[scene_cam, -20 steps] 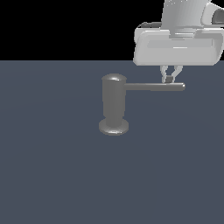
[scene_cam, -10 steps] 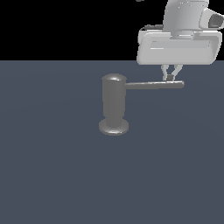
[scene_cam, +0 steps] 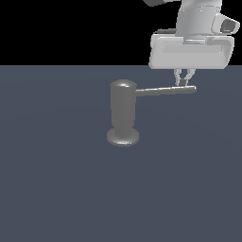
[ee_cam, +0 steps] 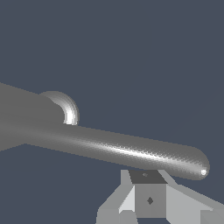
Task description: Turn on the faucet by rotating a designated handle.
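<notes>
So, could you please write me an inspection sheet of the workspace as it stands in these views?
Surface: flat dark blue-grey floor, uniform, no marks seen.
Job's things: the faucet stands upright on its round base; the handle juts sideways from its top toward the exterior view's right, roughly level.
Clutter: nothing seen.
Grippers: the gripper points down at the handle's outer end; its fingertips look close together, right by the rod. Contact cannot be told. In the wrist view the handle crosses just past the fingers.
Cables: nothing seen.
Surroundings: plain black background above the floor; nothing else seen.
</notes>
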Action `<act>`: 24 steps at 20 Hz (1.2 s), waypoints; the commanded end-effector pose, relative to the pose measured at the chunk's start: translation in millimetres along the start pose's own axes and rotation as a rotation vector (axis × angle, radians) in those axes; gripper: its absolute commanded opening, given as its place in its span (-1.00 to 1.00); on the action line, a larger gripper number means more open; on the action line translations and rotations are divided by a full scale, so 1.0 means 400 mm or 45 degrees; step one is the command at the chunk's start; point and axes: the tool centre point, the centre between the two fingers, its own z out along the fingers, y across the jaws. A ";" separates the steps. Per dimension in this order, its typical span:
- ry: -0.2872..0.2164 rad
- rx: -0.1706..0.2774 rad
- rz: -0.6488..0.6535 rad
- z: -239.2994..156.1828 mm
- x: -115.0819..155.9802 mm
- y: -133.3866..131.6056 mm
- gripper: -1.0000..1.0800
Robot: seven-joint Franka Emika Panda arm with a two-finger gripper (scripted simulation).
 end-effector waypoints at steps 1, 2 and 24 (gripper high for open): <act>-0.010 0.000 0.009 0.010 0.001 0.008 -1.00; -0.011 0.000 0.010 0.011 0.009 0.008 -1.00; -0.030 -0.002 0.033 0.035 0.168 0.011 -1.00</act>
